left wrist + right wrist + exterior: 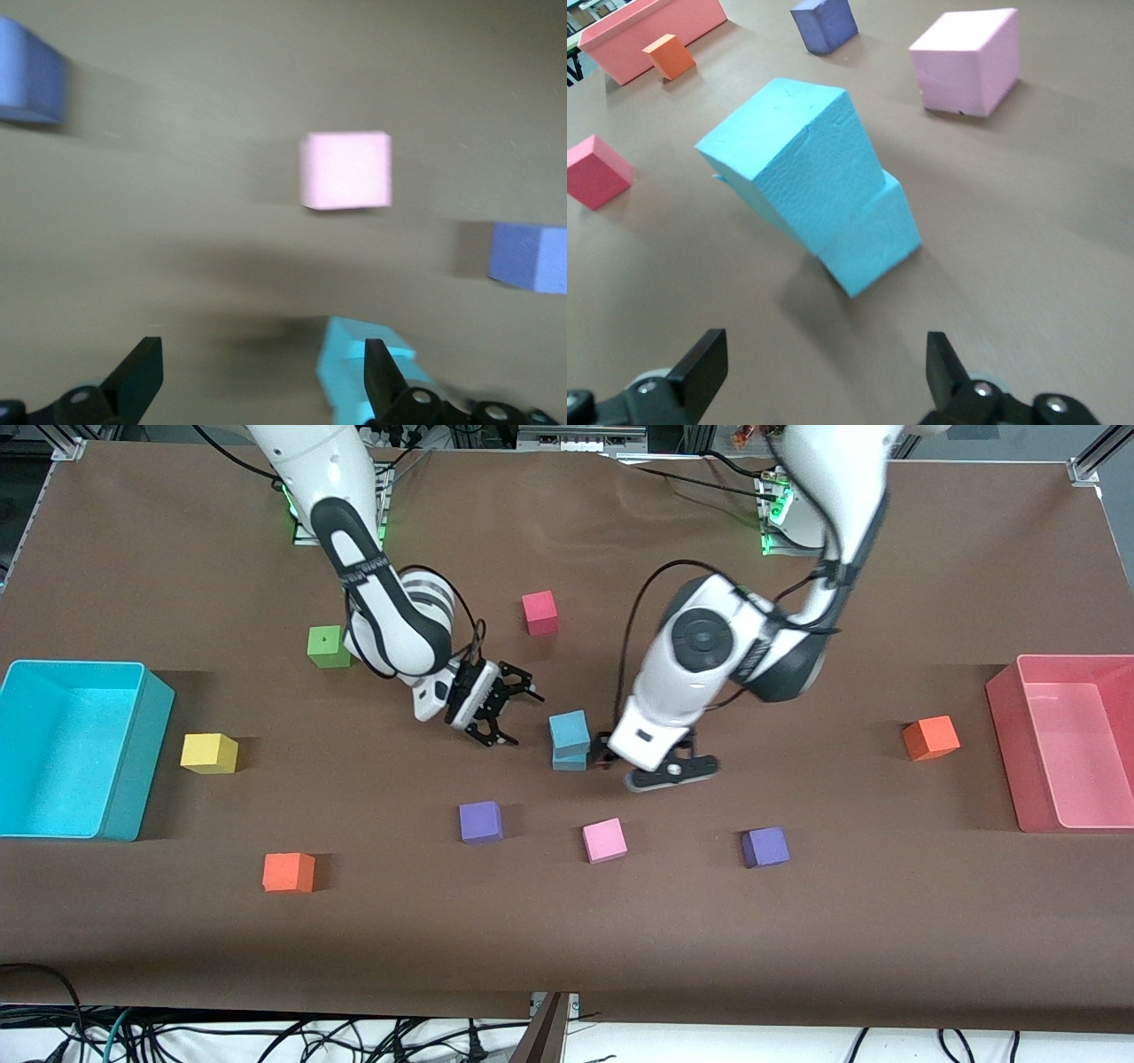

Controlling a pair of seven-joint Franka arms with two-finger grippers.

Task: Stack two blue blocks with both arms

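In the middle of the front view, a little below centre, the two blue blocks already stand one on the other on the brown bench (797, 921): the upper blue block (569, 730) rests on the lower blue block (570, 759), turned a little so its edges do not line up with the one beneath. In the right wrist view the upper block (793, 159) overhangs the lower one (873, 235) on one side.

The left gripper (620, 757) hovers high just beside the stack, toward the left arm's end of the bench, its fingers spread and holding nothing; one black fingertip (376, 372) shows in front of the block's cyan corner (345, 372). The right gripper (514, 713) hovers beside the stack toward the right arm's end, also spread and empty.

Judging by their matte, faintly pitted faces, the blocks look like foam: light, somewhat soft, not slippery and not fragile, though a hard squeeze would likely dent them. A light block perched askew would probably topple at a small nudge. If it needs straightening, two opposite flat side faces of the upper block, about mid-height, look like the best hold.

No brand, label or writing can be read anywhere; the green cube (329, 646) at upper left carries only a small dark dot on its top.
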